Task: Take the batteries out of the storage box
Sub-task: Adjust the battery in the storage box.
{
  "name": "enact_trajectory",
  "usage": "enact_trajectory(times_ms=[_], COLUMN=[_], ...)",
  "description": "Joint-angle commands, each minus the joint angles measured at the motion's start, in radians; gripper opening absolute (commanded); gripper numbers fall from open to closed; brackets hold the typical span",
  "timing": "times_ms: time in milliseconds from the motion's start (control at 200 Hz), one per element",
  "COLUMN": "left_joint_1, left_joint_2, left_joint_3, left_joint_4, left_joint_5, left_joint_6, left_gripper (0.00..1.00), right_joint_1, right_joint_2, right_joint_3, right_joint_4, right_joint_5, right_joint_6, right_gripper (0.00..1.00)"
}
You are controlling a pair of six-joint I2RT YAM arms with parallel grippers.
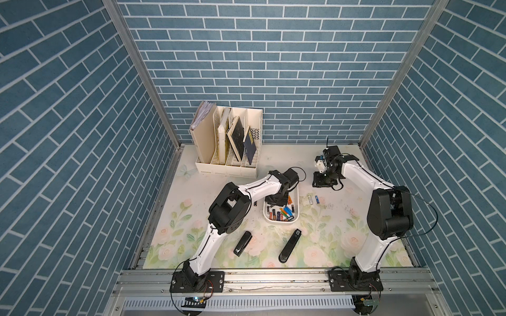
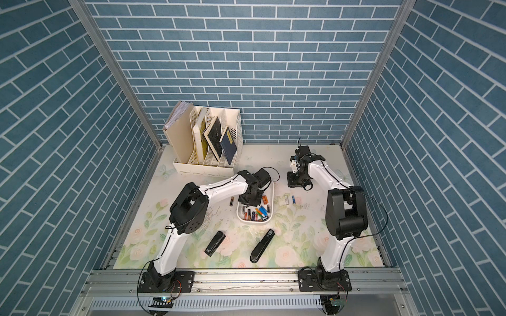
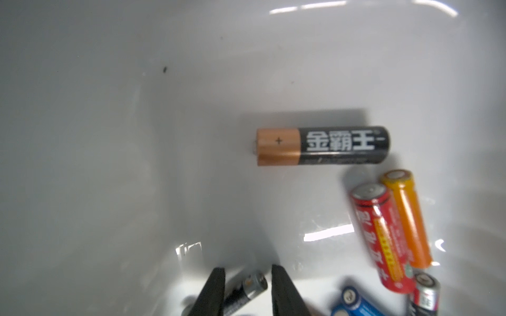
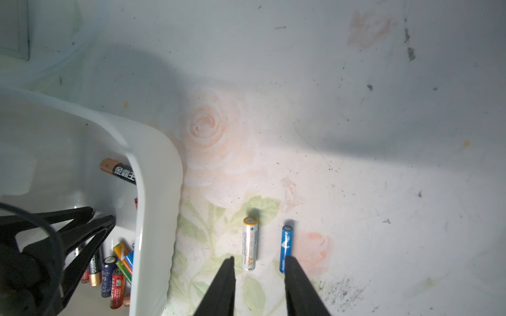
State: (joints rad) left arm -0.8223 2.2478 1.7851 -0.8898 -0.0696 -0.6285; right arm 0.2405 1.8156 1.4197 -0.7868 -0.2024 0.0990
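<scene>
Batteries (image 1: 282, 214) sit in glossy storage box (image 4: 156, 197); left pincer (image 3: 246, 269) flanks one, grip unclear; right pincer (image 4: 260, 258) spread.

The storage box (image 1: 280, 223), holding batteries (image 1: 282, 214), sits on the bench (image 1: 342, 232). Loose batteries (image 1: 310, 199) lie right of it, staplers (image 1: 242, 243) in front, file organizer (image 1: 227, 142) behind left.

**Three batteries out, the rest in the box**

My right gripper (image 4: 260, 260) hung over the flowered table (image 4: 356, 164), jaws apart and holding nothing. Just past my fingertips lay a white-and-gold battery (image 4: 250, 243) and a blue battery (image 4: 286, 243). They were side by side but not touching, both on the table outside the white box (image 4: 158, 191). Inside the box lay a black-and-gold battery (image 4: 117, 171) and a mixed heap of batteries (image 4: 109, 273). The left gripper (image 4: 102, 214) reached in between them.
</scene>
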Motion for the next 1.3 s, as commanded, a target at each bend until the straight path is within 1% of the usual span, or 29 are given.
enact_trajectory(times_ms=[0,60,360,570,1000,1125,1210,1295], left_joint_1=[0.004,0.005,0.011,0.035,0.072,0.082,0.088,0.092], left_joint_2=[-0.018,-0.015,-0.014,-0.002,0.105,0.127,0.136,0.136], left_joint_3=[-0.015,-0.015,0.006,0.027,0.230,0.245,0.248,0.245], left_joint_4=[-0.012,-0.015,-0.012,0.010,-0.056,-0.055,-0.054,-0.054], left_joint_5=[0.011,0.011,0.024,0.065,0.084,0.095,0.099,0.097], left_joint_6=[0.012,0.015,0.029,0.048,0.088,0.098,0.098,0.096], left_gripper=[0.30,0.27,0.19,0.18,0.18,0.19,0.21,0.26], right_joint_1=[-0.004,-0.004,-0.002,-0.001,-0.001,-0.001,-0.001,0.000], right_joint_2=[-0.021,-0.019,-0.033,-0.035,-0.030,-0.033,-0.033,-0.036], right_joint_3=[-0.004,-0.004,-0.011,-0.011,-0.006,-0.004,-0.006,-0.009], right_joint_4=[-0.029,-0.029,-0.024,-0.024,-0.031,-0.034,-0.035,-0.035], right_joint_5=[0.003,0.001,-0.002,-0.002,-0.004,-0.002,0.000,0.000], right_joint_6=[-0.021,-0.019,-0.002,0.004,0.005,0.004,0.002,0.001], right_gripper=[0.34,0.34,0.34,0.34,0.34,0.34,0.34,0.34])
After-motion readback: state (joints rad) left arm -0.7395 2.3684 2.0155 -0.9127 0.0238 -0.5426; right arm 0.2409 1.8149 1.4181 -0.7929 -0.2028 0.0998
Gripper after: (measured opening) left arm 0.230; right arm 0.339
